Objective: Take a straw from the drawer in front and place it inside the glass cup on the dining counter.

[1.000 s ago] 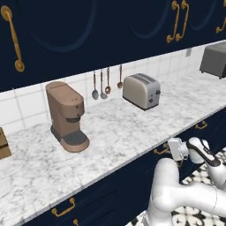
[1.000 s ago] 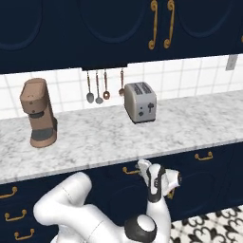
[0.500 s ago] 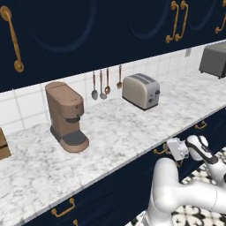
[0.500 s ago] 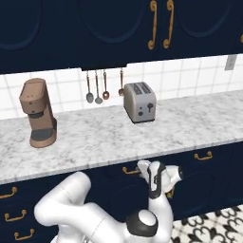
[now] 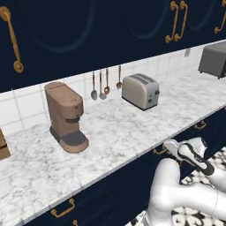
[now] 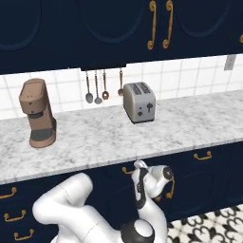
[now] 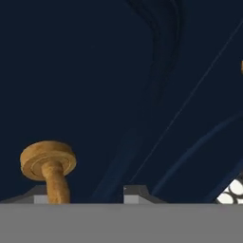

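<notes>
A white-grey marbled worktop point(image 5: 110, 132) runs under dark navy wall cabinets point(image 5: 88, 31) with long brass handles. From left to right on it stand a brown coffee machine point(image 5: 65, 115), four hanging utensils point(image 5: 106, 84) on the white tiled wall, and a silver toaster point(image 5: 140, 91). Below its edge, the gripper point(image 6: 142, 167) sits close against the navy drawer point(image 7: 118, 85), beside its brass handle point(image 7: 50, 166); whether its fingers clasp that handle I cannot tell. Patterned floor tile point(image 6: 209, 228) shows lower right. Since a second ago the hand has shifted slightly leftward along the drawer front.
</notes>
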